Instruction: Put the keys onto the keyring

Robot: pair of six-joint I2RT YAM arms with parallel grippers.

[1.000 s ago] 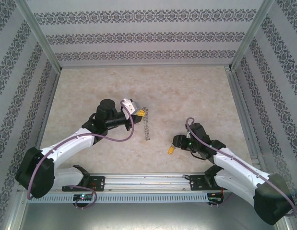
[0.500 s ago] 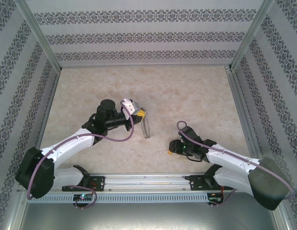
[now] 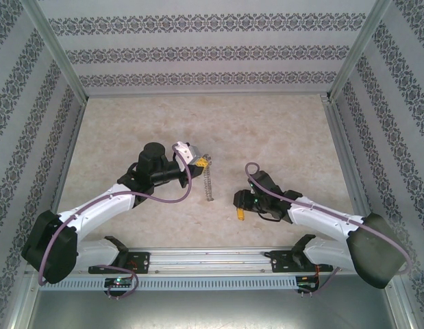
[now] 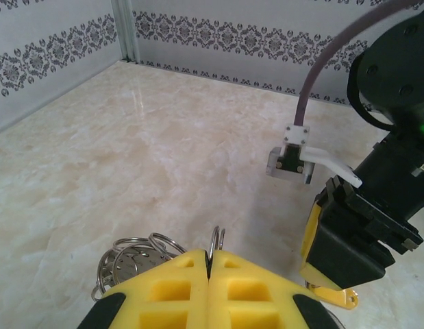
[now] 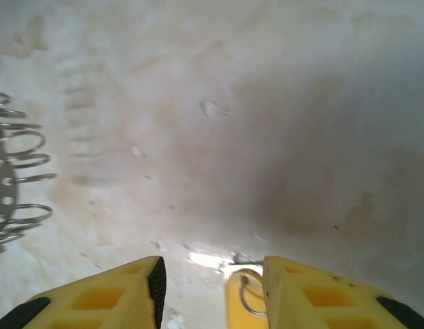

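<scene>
- The left gripper (image 3: 195, 161) holds the keyring (image 3: 209, 182) up off the table (image 3: 280, 123). Its two yellow fingers (image 4: 164, 288) are pressed tight together on the thin metal rim.
- In the top view the keyring hangs at 6 o'clock from the left gripper. It looks like a thin line, seen from its edge. Half a second ago it was turned a little and looked wider.
- In the left wrist view, small loops (image 4: 133, 255) bunch up at 9 o'clock from the pinched rim.
- The left arm has stayed where it was.
- The right gripper (image 3: 240, 202) has slid toward 9 o'clock in the top view. It is nearer the keyring now, at 4 o'clock from it, and not touching it.
- The right arm now lies more sideways across the table than it did a second ago.
- The right gripper's fingers (image 5: 314, 295) stand apart. A yellow key (image 5: 239, 298) sits between them, just beside the finger at 3 o'clock. There is a clear gap to the other finger, so the key is not squeezed.
- In the top view the key is at 6 o'clock from the right gripper, low by the table.
- In the right wrist view the keyring shows at the 9 o'clock edge, well apart from the key.
</scene>
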